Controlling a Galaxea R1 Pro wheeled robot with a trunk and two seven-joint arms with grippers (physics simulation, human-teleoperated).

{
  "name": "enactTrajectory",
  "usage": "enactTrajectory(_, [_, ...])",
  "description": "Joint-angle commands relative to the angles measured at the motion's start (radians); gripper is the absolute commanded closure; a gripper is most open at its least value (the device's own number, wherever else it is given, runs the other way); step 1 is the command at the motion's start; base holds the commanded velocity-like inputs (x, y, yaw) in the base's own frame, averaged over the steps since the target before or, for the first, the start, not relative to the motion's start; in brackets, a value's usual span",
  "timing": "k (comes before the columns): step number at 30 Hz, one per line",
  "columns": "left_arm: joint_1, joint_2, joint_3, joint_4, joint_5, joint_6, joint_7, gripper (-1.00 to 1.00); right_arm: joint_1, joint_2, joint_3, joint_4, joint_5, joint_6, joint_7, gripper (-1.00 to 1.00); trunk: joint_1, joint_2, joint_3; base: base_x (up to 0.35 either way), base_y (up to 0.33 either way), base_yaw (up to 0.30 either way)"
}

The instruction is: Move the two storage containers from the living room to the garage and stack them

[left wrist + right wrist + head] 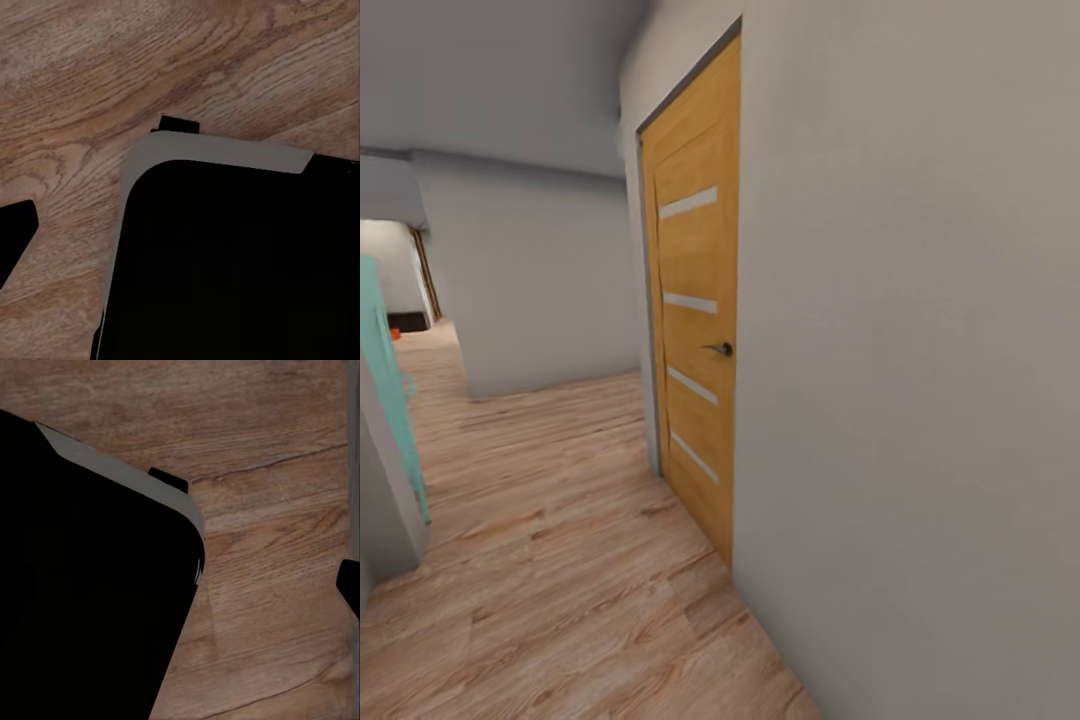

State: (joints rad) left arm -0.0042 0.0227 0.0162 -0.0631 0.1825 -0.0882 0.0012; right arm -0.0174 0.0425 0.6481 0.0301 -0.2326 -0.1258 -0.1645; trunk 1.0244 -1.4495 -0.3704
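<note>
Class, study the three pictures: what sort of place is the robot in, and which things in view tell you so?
Most likely an indoor hallway of a home. The signs: light wood-plank flooring, plain grey walls close by, and a shut wood-panelled door with a lever handle. A teal piece of furniture stands on the left.

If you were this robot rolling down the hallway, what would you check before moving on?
1. Path ahead: wood-plank floor runs on into the corridor, nothing lying on it: ok.
2. Wood-panelled door on the right: looks shut, handle untouched: not ok if this is the way through.
3. Side clearance: grey wall close on the right, turquoise panel on the left: cannot tell.
4. Storage containers: whether either is being carried: cannot tell.
5. Tools open or shut: cannot tell.
</note>
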Motion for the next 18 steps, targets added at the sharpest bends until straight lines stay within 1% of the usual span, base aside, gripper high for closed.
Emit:
enactTrajectory(1, [0.0, -0.001, 0.001, 0.0, 0.005, -0.002, 0.0, -1.0, -0.001, 0.001, 0.008, 0.003, -0.01, -0.006, -0.001, -1.0, 0.001, -0.001, -0.001, 0.322, 0.0, 0.27])
enactTrajectory(18, [0.0, 0.0, 0.002, 0.0, 0.005, -0.002, -0.002, -1.0, -0.001, 0.003, 0.008, 0.003, -0.01, -0.006, -0.001, -1.0, 0.001, -0.001, -0.001, 0.322, 0.0, 0.27])
